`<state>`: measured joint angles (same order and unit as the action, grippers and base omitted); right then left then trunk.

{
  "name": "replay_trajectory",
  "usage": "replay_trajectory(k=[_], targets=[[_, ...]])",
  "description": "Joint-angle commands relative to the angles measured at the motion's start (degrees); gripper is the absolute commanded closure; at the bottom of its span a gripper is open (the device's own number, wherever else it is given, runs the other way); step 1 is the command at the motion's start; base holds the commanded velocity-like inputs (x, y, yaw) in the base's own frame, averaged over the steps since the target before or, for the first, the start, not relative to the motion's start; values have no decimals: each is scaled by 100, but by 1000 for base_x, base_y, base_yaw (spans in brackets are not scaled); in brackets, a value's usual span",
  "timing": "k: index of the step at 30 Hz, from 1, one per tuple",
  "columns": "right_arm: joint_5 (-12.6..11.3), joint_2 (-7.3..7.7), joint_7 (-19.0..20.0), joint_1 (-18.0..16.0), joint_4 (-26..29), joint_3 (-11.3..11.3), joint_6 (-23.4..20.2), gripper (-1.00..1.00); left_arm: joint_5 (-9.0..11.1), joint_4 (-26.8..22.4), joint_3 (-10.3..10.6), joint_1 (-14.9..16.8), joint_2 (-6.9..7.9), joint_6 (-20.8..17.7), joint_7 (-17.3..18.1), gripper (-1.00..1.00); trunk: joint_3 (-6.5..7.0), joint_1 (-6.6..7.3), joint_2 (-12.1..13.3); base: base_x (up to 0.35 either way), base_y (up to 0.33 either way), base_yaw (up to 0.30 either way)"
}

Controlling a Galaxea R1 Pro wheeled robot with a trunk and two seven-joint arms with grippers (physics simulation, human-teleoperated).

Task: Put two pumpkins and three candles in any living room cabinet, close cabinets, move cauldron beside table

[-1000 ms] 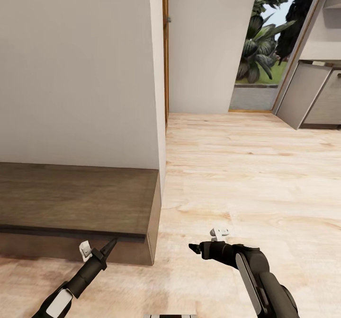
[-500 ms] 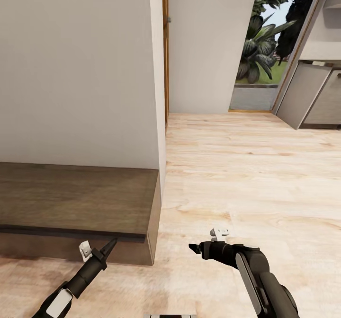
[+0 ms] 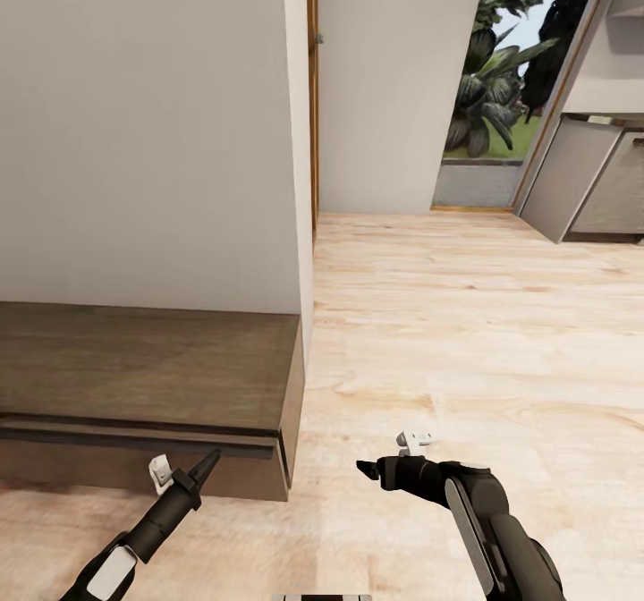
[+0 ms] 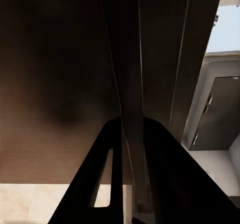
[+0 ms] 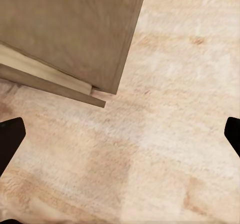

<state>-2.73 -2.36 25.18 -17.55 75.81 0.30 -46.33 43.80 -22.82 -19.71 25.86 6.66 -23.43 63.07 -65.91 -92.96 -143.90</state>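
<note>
The long low dark-brown cabinet [image 3: 143, 368] stands against the white wall at the left. Its top drawer front [image 3: 107, 471] is pulled out a crack, and a pale strip of drawer interior [image 5: 45, 71] shows in the right wrist view beside the cabinet's end [image 5: 65, 29]. My left gripper [image 3: 213, 458] is at the drawer's upper edge; in the left wrist view its fingers [image 4: 112, 149] are closed on that thin dark edge. My right gripper [image 3: 365, 469] hangs open over bare floor to the cabinet's right, its fingertips wide apart [image 5: 120, 134]. Pumpkins, candles, cauldron and table are out of view.
Pale wood floor [image 3: 465, 333] stretches ahead and to the right. A white wall corner with a wooden door frame [image 3: 312, 136] rises beside the cabinet's end. Grey kitchen units [image 3: 599, 181] stand at the far right, next to an opening onto garden plants [image 3: 487, 91].
The drawer front has come a little way out of the cabinet, opening a thin gap at its right end. The view has shifted slightly. Both arms look unmoved in the picture.
</note>
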Motion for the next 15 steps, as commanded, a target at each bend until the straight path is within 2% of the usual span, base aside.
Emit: replay_trajectory(k=[1, 15], targets=[[-26, -1, -4, -3, 4, -4, -34, -100, -47, 14, 11, -2, 2, 6, -76, 100, -6, 0, -1, -2, 0, 0], [-26, -1, -4, -3, 4, -4, -34, -100, -47, 14, 11, -2, 2, 6, -76, 100, -6, 0, -1, -32, 0, 0]])
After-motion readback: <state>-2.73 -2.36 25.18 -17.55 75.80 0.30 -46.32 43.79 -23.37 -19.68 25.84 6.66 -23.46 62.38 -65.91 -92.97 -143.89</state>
